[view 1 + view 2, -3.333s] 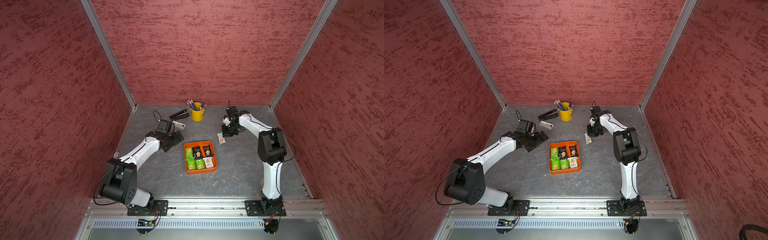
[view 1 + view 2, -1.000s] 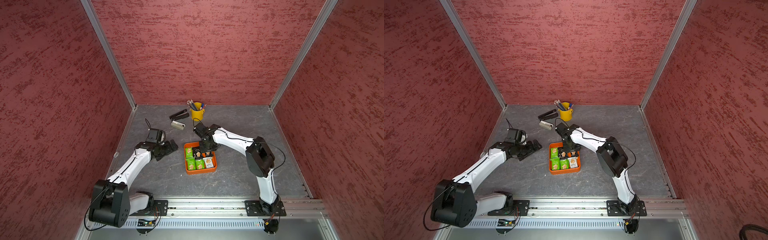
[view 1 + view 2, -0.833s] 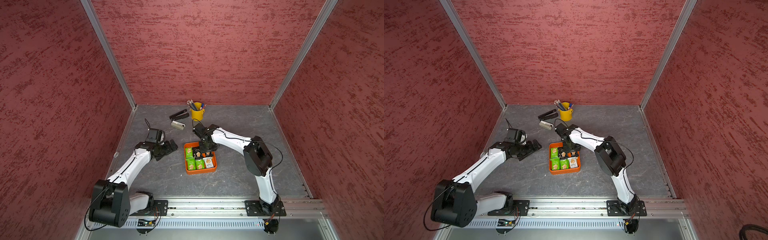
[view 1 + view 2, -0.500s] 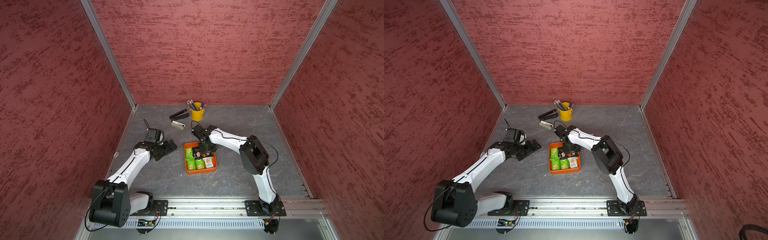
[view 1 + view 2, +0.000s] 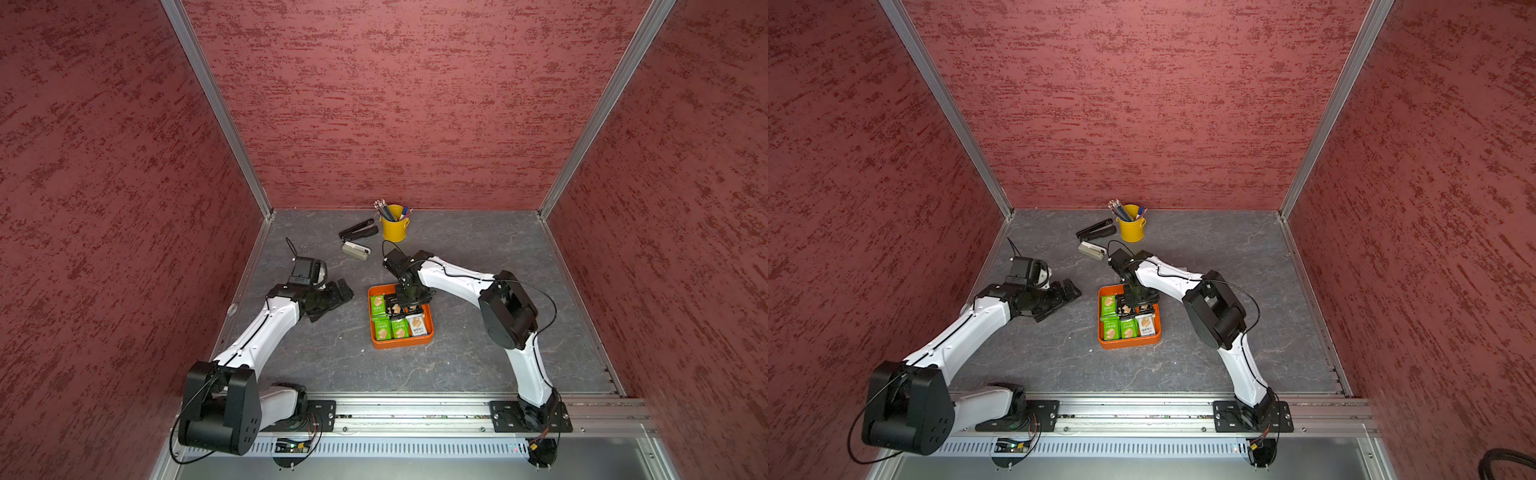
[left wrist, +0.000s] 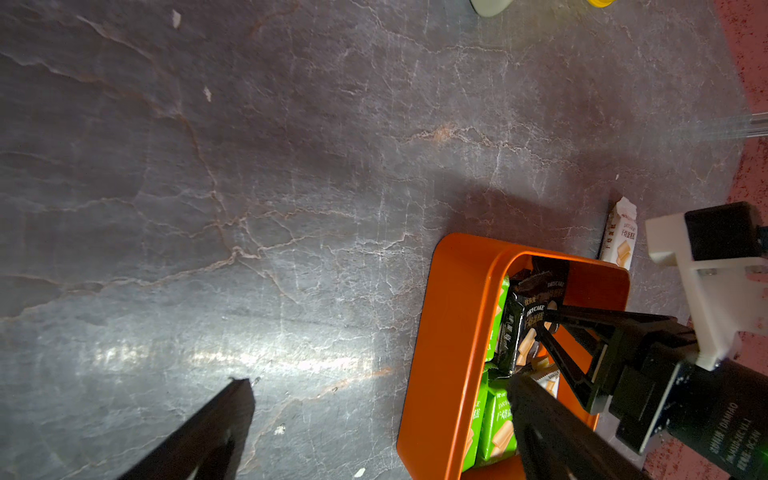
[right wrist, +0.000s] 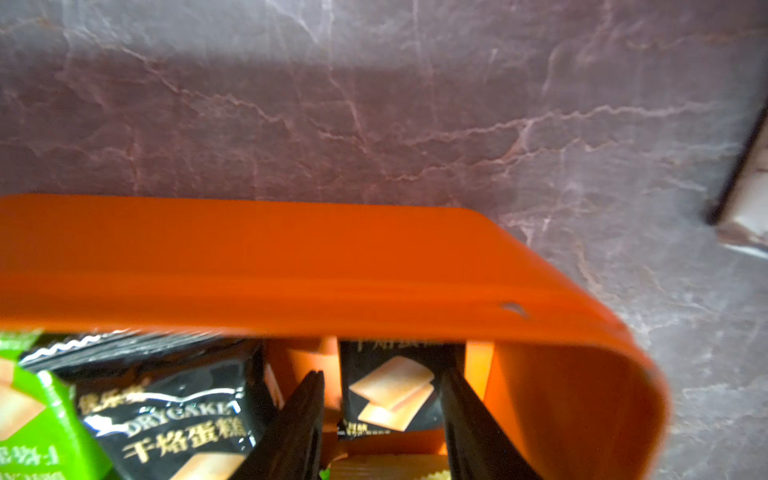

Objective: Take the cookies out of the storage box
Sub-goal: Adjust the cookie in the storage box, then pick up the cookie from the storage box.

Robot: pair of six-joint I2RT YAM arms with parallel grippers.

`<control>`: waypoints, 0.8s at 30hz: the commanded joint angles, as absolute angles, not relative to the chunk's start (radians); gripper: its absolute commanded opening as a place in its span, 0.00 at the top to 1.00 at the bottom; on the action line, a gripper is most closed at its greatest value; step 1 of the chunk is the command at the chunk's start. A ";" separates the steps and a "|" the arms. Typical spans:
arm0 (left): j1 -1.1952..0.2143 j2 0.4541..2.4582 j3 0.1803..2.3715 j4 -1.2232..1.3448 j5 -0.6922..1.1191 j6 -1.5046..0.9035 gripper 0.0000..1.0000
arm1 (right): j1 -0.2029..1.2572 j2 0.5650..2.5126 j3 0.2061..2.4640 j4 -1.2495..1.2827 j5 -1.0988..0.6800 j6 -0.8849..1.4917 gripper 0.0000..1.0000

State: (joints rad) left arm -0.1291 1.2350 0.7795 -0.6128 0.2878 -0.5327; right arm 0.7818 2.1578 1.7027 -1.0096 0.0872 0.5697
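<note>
Left jaws: spread wide, nothing between them; left gripper point(image 5: 334, 300) sits low over bare table point(image 5: 478, 353), just left of the storage box point(image 5: 401, 343).
Far clutter: black stapler point(image 5: 358, 230), with a grey-white device point(image 5: 355, 250) just nearer; yellow pencil cup point(image 5: 395, 227) to their right, close to the back wall.
Storage box: orange, flat on the table, mid-scene, between the two arms.
Cookies: the cookies point(image 5: 390, 328) are packed in the box, with green ones on the left and near side, a white one in the near-right corner and black ones on the far side.
Right jaws: about half open; right gripper point(image 5: 405, 305) reaches down into the far part of the box, fingers point(image 7: 299, 415) either side of a black packet point(image 7: 395, 386); cannot tell if it is pinched or only straddled.
Loose packet: one white loose packet point(image 6: 621, 237) lies on the table just off the box's far-right corner, hidden by the right arm point(image 5: 453, 278) in both top views.
</note>
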 commanded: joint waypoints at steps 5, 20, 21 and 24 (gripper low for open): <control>-0.124 1.221 0.773 -0.608 0.296 -0.518 0.00 | 0.785 2.154 1.732 -1.046 0.133 0.580 0.44; -0.118 1.220 0.775 -0.610 0.293 -0.517 0.00 | 0.785 2.209 1.796 -1.091 0.181 0.545 0.41; -0.118 1.220 0.777 -0.611 0.293 -0.515 0.00 | 0.785 2.221 1.808 -1.101 0.186 0.537 0.40; -0.117 1.221 0.777 -0.609 0.295 -0.515 0.00 | 0.785 2.243 1.831 -1.125 0.192 0.531 0.40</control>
